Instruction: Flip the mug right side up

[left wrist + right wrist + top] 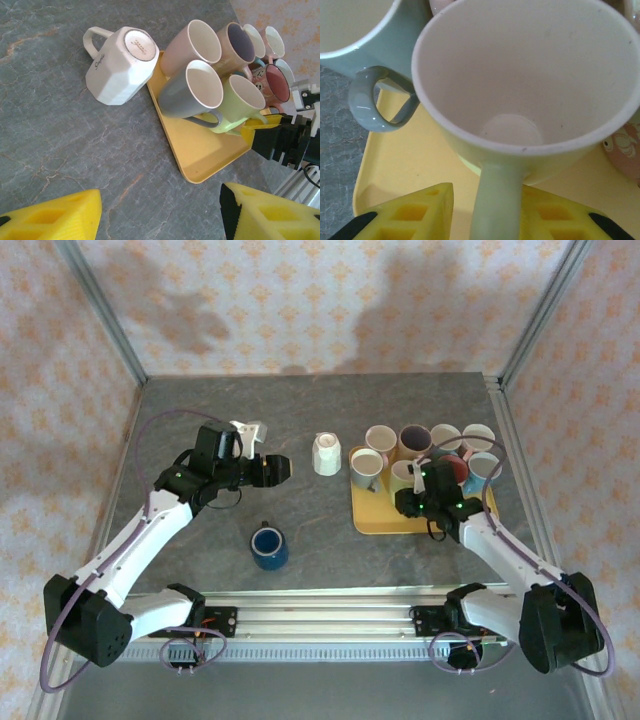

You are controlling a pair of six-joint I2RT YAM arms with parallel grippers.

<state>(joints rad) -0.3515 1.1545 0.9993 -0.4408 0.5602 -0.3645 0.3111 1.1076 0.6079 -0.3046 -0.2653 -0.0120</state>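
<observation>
The white faceted mug [327,453] stands upside down on the grey table, just left of the yellow tray [385,520]. In the left wrist view the white mug [122,65] shows its base up and its handle pointing away from the tray. My left gripper [275,470] hovers open a short way left of it, and nothing sits between its yellow fingers [55,215]. My right gripper [409,490] is over the tray with its jaws on either side of the light green mug's handle [497,200]. A gap shows beside the left finger.
Several upright mugs crowd the tray [210,150], among them a grey one [190,90] and the light green one [242,102]. A blue mug [268,545] stands upright on the table in front of the left arm. Metal frame posts line the table's sides.
</observation>
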